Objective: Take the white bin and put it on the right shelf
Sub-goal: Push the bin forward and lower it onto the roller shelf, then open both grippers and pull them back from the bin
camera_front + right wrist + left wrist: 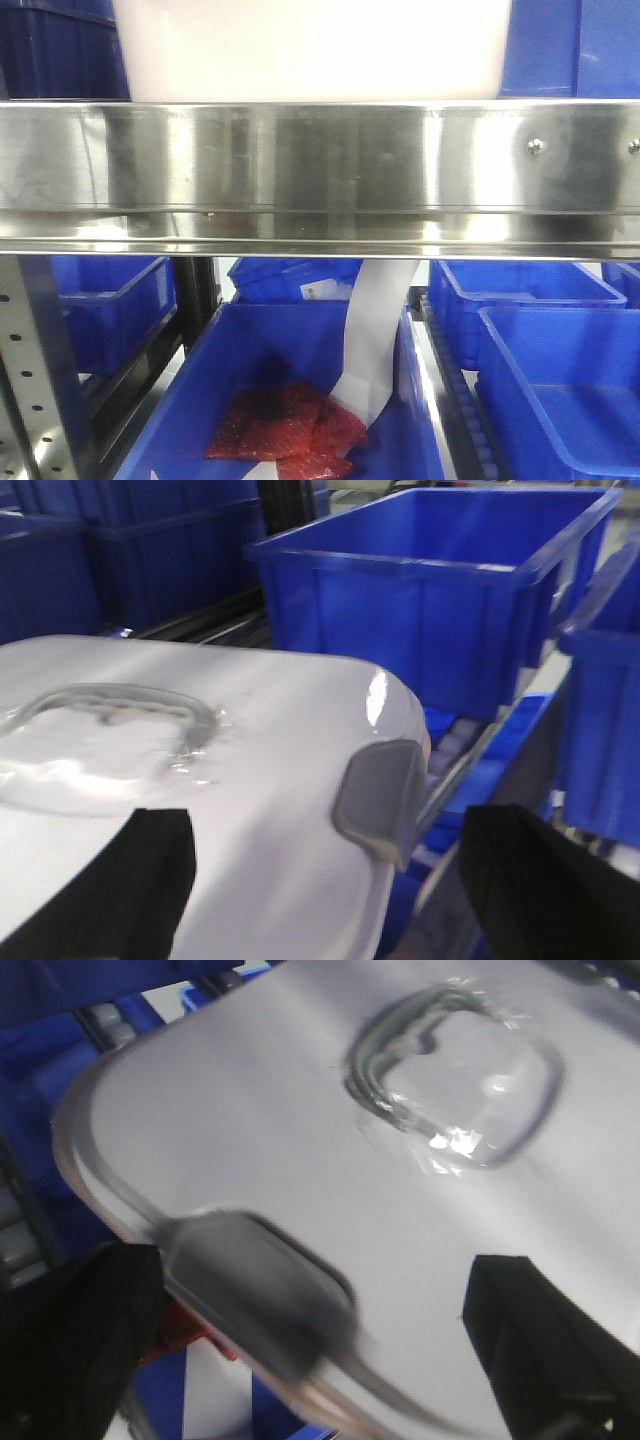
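White bin (310, 50) sitting up behind the shiny steel front rail of the right shelf (320, 170), blue crates (560, 370) on the tier below, one (300, 400) holding red packets (285, 425). Left tool (300, 1360) spread wide over the glossy lid (300, 1140), dark fingers (70, 1350) flanking a grey latch (260, 1295). Right tool (320, 880) likewise spread over the lid by its latch (380, 800); actual grip on the bin impossible to tell.

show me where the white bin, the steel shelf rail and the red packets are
white bin (310, 50): front view, on its pale side wall above the rail.
steel shelf rail (320, 170): front view, middle of its shiny face.
red packets (285, 425): front view, on the top packet.
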{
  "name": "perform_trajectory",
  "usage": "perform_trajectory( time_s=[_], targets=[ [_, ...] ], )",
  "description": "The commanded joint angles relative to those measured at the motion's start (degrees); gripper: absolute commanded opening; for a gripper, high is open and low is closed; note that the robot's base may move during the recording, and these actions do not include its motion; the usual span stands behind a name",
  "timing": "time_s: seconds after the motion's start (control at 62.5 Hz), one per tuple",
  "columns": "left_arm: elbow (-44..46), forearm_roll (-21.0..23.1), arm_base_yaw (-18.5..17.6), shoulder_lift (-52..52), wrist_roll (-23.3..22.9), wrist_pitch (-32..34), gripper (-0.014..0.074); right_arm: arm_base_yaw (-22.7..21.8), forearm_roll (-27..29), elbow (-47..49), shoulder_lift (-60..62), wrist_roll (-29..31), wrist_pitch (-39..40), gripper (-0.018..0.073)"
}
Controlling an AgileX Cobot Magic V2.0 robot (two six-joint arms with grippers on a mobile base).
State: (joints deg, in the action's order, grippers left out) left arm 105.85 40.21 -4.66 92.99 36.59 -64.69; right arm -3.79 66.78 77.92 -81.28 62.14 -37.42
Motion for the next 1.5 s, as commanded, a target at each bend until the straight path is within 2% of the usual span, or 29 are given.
perform_trajectory(
  time_s=[0.0,0.112,0.224,0.352,0.448,0.496,0.544,0.608,0.672,0.752,0.864,0.928,0.992,1.296,1.488],
  targets=[
    [2.23,1.29,-0.44,-3.37,-1.09,1.05,0.0502,-0.06,1.32,2.32,3.59,0.85,1.64,0.0634],
    [2.23,1.29,-0.44,-4.32,-1.09,-1.22,0.0477,-0.06,1.32,2.26,5.25,0.85,-0.03,0.062],
    [2.23,1.53,-0.44,-5.64,-1.48,-4.32,0.0353,-0.06,1.32,2.26,7.5,0.85,-2.15,0.0516],
    [2.23,1.77,-0.44,-7.42,-1.88,-7.52,0.0143,-0.06,1.32,2.26,10.13,0.65,-4.48,0.026],
    [2.23,1.77,-0.44,-9.01,-2.11,-8.67,-0.0057,-0.06,1.32,2.26,12.28,-0.25,-6.03,0.0054],
    [2.23,1.77,-0.44,-9.97,-2.22,-8.95,-0.014,-0.06,1.2,2.21,13.22,-1.89,-6.23,0.0062],
    [2.23,1.41,-0.44,-10.91,-3.21,-9.09,-0.0111,-0.06,0.59,2.14,14.2,-3.8,-6.47,0.0068],
    [2.23,-1.04,-0.44,-12.26,-6.09,-9.23,-0.0119,-0.06,-2.31,2.08,15.62,-6.56,-6.95,0.0068],
    [2.13,-5.98,-0.44,-13.65,-8.57,-9.36,-0.0119,-0.06,-7.95,2.03,17.27,-11.33,-7.24,0.0068],
    [0.56,-12.13,-0.44,-15.97,-12.41,-7.65,-0.0119,-0.06,-17.62,1.08,19.32,-18.69,-6.47,0.0068],
    [-5.73,-19.66,-0.44,-20.15,-16.2,-1.43,-0.0119,-0.06,-30.73,-3.41,23.31,-29.12,-3.53,0.0068],
    [-11.06,-21.68,-0.44,-23.2,-17.05,3.21,-0.0119,-0.06,-35.89,-7.04,25.94,-33.46,-1.42,0.0068],
    [-17.45,-21.89,-0.44,-26.8,-17.05,8.63,-0.0119,-0.06,-38.73,-11.41,28.94,-36.03,1.5,0.0068],
    [-52.19,-21.89,-0.44,-47.74,-17.05,38.89,-0.0118,-0.06,-39.53,-34.06,46.06,-36.48,15.15,0.0068],
    [-68.65,-22.06,-0.44,-62.41,-16.83,52.53,-0.0121,-0.06,-39.53,-44.3,57.54,-36.48,18.49,0.0068]
  ],
)
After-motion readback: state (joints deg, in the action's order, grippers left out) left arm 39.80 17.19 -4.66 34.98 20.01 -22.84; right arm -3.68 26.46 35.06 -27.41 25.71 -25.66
